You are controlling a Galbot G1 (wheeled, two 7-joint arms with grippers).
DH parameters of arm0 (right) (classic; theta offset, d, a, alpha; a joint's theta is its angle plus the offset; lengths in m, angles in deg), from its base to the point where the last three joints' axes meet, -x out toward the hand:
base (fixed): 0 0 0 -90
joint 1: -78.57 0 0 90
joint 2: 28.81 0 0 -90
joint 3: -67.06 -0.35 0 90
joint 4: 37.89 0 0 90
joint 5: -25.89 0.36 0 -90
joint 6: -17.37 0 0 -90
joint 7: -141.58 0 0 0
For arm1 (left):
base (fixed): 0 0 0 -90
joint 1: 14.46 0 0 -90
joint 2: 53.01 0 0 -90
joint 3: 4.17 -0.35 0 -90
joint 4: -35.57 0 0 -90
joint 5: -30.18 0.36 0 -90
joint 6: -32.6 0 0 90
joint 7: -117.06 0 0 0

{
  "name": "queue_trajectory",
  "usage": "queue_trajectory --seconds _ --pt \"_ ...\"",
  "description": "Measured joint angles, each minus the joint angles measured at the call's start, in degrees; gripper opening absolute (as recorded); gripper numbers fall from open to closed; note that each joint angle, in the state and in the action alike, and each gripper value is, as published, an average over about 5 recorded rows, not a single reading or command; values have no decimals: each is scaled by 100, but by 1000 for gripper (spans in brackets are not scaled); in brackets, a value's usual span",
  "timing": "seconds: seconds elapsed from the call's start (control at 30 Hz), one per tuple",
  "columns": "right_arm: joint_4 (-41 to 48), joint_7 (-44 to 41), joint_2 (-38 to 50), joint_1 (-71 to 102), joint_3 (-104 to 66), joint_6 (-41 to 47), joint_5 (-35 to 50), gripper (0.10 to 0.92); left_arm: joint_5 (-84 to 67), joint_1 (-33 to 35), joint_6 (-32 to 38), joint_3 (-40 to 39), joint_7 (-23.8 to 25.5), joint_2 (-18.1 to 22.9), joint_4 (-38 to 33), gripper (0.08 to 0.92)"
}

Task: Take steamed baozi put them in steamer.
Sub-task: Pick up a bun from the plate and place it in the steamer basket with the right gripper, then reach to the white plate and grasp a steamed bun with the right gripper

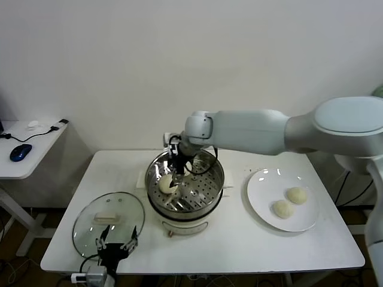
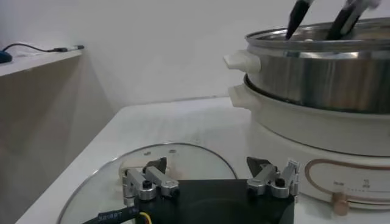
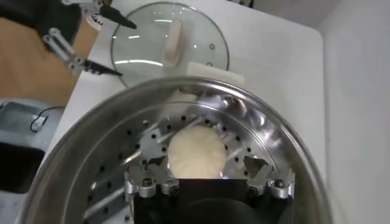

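Observation:
The steamer (image 1: 216, 173) stands mid-table on its white base. One baozi (image 1: 166, 184) lies on its perforated tray at the left side. My right gripper (image 1: 176, 178) reaches down into the pot. In the right wrist view the gripper (image 3: 204, 165) is open, with that baozi (image 3: 196, 152) lying between its spread fingers and a gap on each side. Two more baozi (image 1: 296, 195) (image 1: 282, 208) lie on the white plate (image 1: 263, 203) to the right. A fourth is in the steamer, partly hidden behind my right gripper. My left gripper (image 1: 116, 244) is open and empty, parked over the glass lid.
The round glass lid (image 1: 108, 224) lies flat on the table at the front left of the steamer, also in the left wrist view (image 2: 91, 189). A small side table (image 1: 30, 158) with a blue mouse stands further left. The table's front edge runs just beyond the lid.

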Motion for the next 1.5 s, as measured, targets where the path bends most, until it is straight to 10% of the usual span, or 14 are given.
queue_trajectory --seconds 0.7,1.5 --pt "-745 -1027 3665 170 592 -768 -2563 823 142 98 -16 -8 7 75 -115 823" --pt "650 -760 3442 2617 -1265 -666 -3607 814 162 116 19 24 2 101 -13 823"
